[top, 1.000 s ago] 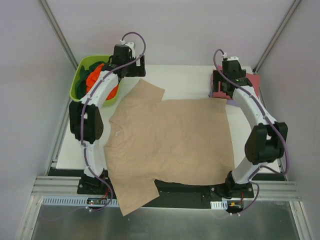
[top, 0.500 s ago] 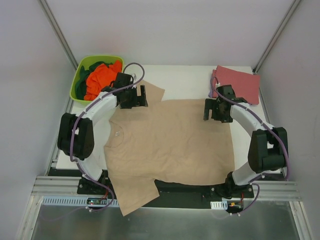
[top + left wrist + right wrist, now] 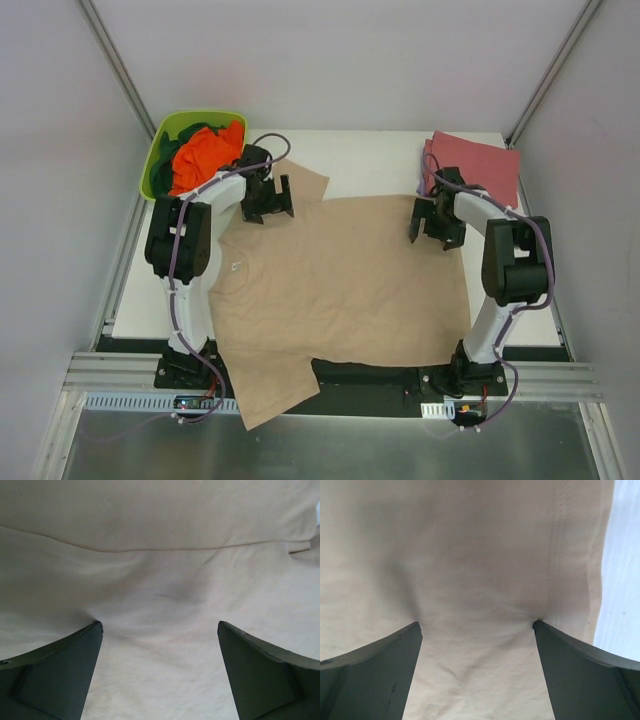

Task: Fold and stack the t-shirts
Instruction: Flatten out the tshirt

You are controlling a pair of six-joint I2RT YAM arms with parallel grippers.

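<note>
Tan t-shirt (image 3: 340,275): spread flat across the middle of the white table (image 3: 380,155), collar to the left and hem to the right. Both grippers rest on its far part.
Near sleeve (image 3: 262,388): hangs past the near edge of the table, between the two arm bases.
Left gripper (image 3: 268,200): down on the far-left part of the shirt, at the root of the far sleeve. Its jaws are spread as wide as they go and nothing is pinched between them.
Left fingertips (image 3: 92,632): both press into the tan cloth, which dips and creases softly between them. A long fold line runs across the cloth just beyond.
Right gripper (image 3: 436,220): down on the far-right corner of the shirt, just inside the hem. Its jaws are likewise spread wide and have hold of nothing.
Right fingertips (image 3: 540,630): both touch the cloth, which puckers at each tip. The stitched hem runs past the right-hand tip, with bare table beside it.
Far sleeve (image 3: 302,180): lies flat on the table, just right of the left gripper.
Red t-shirt (image 3: 482,170): folded at the far-right corner of the table, just beyond the right gripper. Whether it touches the tan hem cannot be told.
Lime tub (image 3: 153,172): far left, on the table.
Orange t-shirt (image 3: 205,155): bunched in the tub.
Dark green t-shirt (image 3: 192,133): bunched in the tub, to the left of the orange one.
</note>
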